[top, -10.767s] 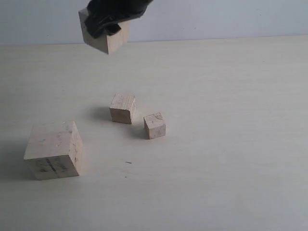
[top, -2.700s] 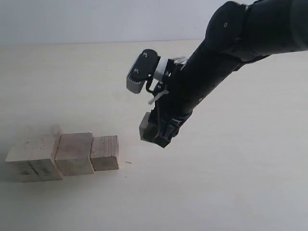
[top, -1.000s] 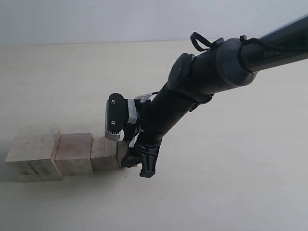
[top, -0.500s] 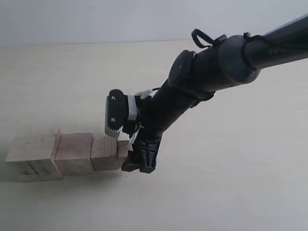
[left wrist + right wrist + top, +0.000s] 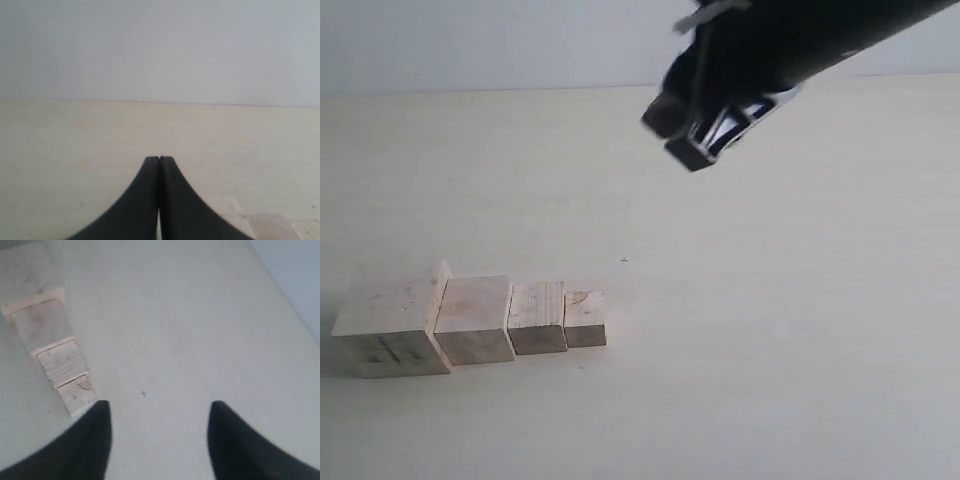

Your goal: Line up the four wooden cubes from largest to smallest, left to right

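Four pale wooden cubes stand touching in a row at the front left of the table. The largest cube (image 5: 388, 328), with dark smudges on its front, is leftmost. Then come the second cube (image 5: 475, 318), the third cube (image 5: 538, 316) and the smallest cube (image 5: 585, 318), which has a curved grain mark (image 5: 84, 385) on top. My right gripper (image 5: 682, 132) hangs open high above the table, well up and right of the row, holding nothing. My left gripper (image 5: 159, 160) is shut and empty; cube tops (image 5: 260, 226) show beside it.
The pale table (image 5: 770, 330) stretches bare to the right of the row, with a small dark mark (image 5: 623, 261) on it. A light wall (image 5: 470, 40) runs behind the far edge.
My right gripper has let go of the smallest cube at the right end of the row, opened, and risen up and to the right. The row has been put together from scattered cubes.
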### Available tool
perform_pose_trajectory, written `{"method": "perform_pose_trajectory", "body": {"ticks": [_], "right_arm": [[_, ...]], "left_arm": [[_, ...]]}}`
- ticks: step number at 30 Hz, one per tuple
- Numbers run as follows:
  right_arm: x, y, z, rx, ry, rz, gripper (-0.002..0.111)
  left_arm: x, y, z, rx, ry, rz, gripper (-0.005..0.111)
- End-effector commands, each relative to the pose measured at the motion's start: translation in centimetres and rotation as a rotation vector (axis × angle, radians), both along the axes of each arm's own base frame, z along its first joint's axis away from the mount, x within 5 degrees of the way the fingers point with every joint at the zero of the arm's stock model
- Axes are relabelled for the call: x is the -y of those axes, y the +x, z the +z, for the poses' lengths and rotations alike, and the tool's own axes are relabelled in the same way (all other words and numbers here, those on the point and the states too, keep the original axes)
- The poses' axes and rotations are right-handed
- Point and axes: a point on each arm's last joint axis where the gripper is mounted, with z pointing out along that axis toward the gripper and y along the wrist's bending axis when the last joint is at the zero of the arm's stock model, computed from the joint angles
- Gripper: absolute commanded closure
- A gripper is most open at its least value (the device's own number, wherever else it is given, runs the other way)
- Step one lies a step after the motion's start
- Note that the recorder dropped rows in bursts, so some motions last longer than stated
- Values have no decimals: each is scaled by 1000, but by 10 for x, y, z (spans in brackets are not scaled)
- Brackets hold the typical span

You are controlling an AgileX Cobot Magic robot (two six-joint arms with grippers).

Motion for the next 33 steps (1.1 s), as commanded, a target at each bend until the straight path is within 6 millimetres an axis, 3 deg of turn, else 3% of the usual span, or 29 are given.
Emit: {"method": "perform_pose_trajectory", "body": {"ticks": [1,3,6,11,15,21,28,33], "right_arm": [[57,-43,12,71,201,-176,100],[89,-72,-7,147,364,-196,108],[115,-97,-34,211,499,-203,108],[143,-123,-81,295,621,-190,108],[163,-142,-123,144,702,-276,108],[172,-148,-134,177,742,-302,108],[202,-137,-116,546,828,-721,108],[207,-139,-121,551,790,-799,108]], "left_arm": [[-1,0,1,16,1,6,107],[-1,0,1,16,1,6,107],[-1,0,1,16,1,6,107],[-1,0,1,16,1,6,107],[-1,0,1,16,1,6,107],[-1,0,1,16,1,6,107],[-1,0,1,16,1,6,107],[-1,0,1,16,1,6,107]]}}
